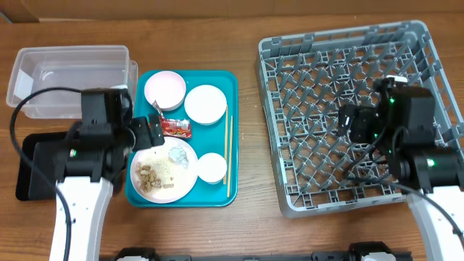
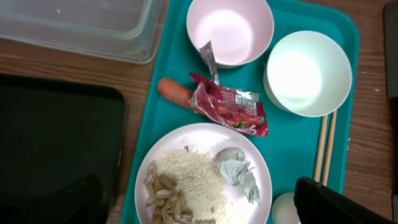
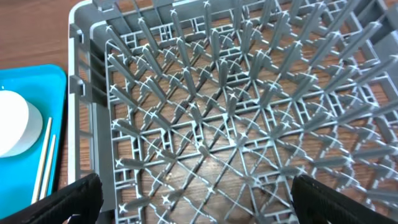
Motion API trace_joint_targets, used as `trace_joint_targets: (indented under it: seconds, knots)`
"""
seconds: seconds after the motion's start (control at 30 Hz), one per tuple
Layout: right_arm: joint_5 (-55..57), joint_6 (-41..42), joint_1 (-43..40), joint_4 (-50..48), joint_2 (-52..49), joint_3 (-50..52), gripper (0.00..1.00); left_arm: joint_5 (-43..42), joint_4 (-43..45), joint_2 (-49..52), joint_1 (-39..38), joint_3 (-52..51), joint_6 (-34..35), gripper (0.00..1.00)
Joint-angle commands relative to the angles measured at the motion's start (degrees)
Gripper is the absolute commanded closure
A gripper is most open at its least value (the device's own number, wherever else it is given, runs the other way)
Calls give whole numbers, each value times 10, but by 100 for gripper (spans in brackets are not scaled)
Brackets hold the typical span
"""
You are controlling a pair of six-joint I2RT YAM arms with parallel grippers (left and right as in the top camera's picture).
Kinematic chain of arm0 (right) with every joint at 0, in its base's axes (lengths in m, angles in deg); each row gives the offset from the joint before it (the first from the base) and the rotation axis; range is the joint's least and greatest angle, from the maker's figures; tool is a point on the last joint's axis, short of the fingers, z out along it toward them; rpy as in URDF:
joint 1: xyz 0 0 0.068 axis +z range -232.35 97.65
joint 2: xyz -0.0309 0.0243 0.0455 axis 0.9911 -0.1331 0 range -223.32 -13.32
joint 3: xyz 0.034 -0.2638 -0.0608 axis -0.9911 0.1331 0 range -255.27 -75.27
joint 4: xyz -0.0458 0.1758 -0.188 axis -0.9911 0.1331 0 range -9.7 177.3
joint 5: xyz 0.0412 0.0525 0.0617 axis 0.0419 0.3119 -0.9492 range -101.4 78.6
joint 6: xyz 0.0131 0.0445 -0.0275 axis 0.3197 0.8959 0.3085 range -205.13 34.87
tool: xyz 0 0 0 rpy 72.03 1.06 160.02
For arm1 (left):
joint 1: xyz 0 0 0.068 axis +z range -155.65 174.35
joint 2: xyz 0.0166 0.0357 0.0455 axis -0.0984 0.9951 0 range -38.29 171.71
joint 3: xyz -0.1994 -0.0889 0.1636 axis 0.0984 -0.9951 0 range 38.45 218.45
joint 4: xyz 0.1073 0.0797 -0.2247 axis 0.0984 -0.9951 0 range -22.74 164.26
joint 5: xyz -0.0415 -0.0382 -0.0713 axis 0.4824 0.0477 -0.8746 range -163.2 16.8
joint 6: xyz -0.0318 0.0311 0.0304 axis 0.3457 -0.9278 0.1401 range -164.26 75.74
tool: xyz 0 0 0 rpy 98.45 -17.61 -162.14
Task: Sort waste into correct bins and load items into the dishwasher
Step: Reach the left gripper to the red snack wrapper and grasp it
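A red snack wrapper [image 2: 230,106] lies on the teal tray next to an orange sausage [image 2: 174,91]. Below them a round plate [image 2: 205,130] holds rice [image 2: 193,186], nut scraps [image 2: 160,193] and a crumpled tissue. My left gripper [image 2: 205,208] is open and empty above this plate; it also shows in the overhead view [image 1: 148,130]. A pinkish bowl [image 1: 165,88], a white bowl [image 1: 205,104], a small white cup [image 1: 212,167] and chopsticks [image 1: 228,152] share the tray. My right gripper [image 3: 199,205] is open and empty over the grey dish rack [image 1: 348,65].
The clear tub [image 1: 69,76] stands at the back left, with the black tray [image 1: 36,167] in front of it, partly under my left arm. The teal tray [image 1: 230,80] lies between them and the rack. The rack holds no dishes.
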Motion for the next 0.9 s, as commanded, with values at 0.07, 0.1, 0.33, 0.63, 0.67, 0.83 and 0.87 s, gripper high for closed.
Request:
trace_joint_targets:
  seconds: [0.07,0.1,0.33,0.63,0.67,0.83,0.87]
  knots:
    - [5,-2,-1,8,-26,-16,0,-9,14,71,0,14,21,0]
    - [5,-2,-1,7,-26,-16,0,-9,22,85,0,14,34,0]
    - [5,-2,-1,10,-26,-16,0,-9,89,237,0,14,87,0]
    - [5,-2,-1,10,-26,-16,0,-44,158,334,0,14,89,62]
    - [5,-2,-1,10,-26,-16,0,-43,161,334,0,14,89,71]
    - [5,-2,-1,10,-26,-16,0,-28,171,332,0,16,89,92]
    - [5,-2,-1,10,-26,-16,0,-27,164,331,0,20,88,94]
